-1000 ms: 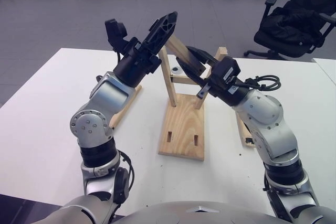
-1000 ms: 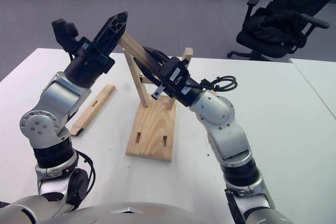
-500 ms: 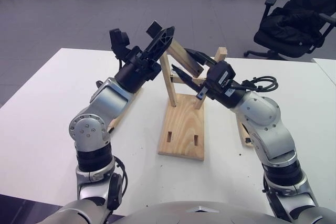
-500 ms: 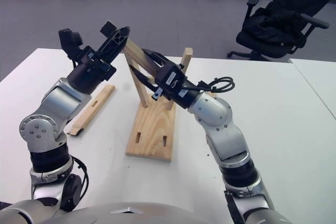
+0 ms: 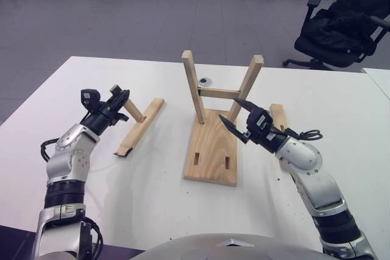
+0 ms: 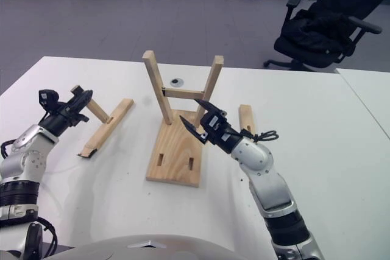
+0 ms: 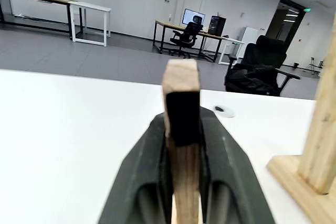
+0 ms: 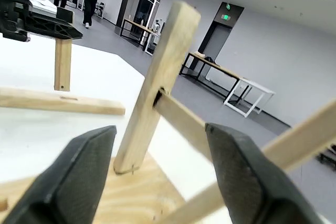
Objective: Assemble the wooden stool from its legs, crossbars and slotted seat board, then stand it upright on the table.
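Observation:
The slotted seat board (image 5: pixel 210 150) lies flat mid-table. Two legs (image 5: pixel 192 86) (image 5: pixel 247 89) stand up from its far end, joined by a crossbar (image 5: pixel 218 93). My right gripper (image 5: pixel 228 110) is open beside the right-hand leg, well above its base; its fingers (image 8: pixel 84 182) flank the frame without touching it. At the left, low over the table, my left gripper (image 5: pixel 120 95) is shut on a short wooden crossbar (image 7: pixel 181 129). That crossbar's lower end (image 5: pixel 134 112) hangs just above a leg (image 5: pixel 141 127) lying on the table. Another loose leg (image 5: pixel 278 115) lies right of the seat board.
A small round fitting (image 5: pixel 205 81) sits in the white table behind the standing legs. Bare tabletop (image 5: pixel 152 193) stretches along the near edge and at the far right. A black office chair (image 5: pixel 341 22) stands beyond the table.
Both arms have come down from above the frame. The left one swung left and low with its wooden piece. The right gripper dropped to partway up the right leg and stands open.

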Motion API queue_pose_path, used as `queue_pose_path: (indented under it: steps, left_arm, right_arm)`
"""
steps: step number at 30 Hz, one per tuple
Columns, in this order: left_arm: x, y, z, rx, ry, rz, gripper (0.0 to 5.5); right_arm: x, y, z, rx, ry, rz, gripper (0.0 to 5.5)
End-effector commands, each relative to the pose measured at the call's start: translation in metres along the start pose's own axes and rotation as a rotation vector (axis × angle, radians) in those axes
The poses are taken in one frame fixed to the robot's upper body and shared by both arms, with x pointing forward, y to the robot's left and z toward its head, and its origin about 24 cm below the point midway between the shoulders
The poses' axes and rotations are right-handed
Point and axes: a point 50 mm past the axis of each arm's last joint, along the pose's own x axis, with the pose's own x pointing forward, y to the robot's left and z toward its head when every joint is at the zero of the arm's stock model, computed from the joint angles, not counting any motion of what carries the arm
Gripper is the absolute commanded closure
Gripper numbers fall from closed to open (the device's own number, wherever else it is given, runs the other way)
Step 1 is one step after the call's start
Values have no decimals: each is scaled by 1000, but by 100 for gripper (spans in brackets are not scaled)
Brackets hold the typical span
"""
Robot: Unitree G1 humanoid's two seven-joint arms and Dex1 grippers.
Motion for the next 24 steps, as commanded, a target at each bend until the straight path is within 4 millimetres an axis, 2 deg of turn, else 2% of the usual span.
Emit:
queue_pose_path:
  steps: [1,6,12,18,24]
  left_arm:
    - [3,6,-2,-38,-49,-4,510]
    - [11,11,0,-32,-64,-20,510]
    - [20,6,6,-69,-93,-56,510]
    - [11,9,-6,-56,-35,-27,510]
    - [12,10,-20,-20,34,-2,510]
  right_arm:
    - [0,1,-6,8,4,-5,235]
    - [-1,3,-11,19,10,10,235]
    - [-1,6,-14,25,20,27,235]
    - [-2,9,-15,31,24,31,235]
    - [1,9,-14,22,22,40,235]
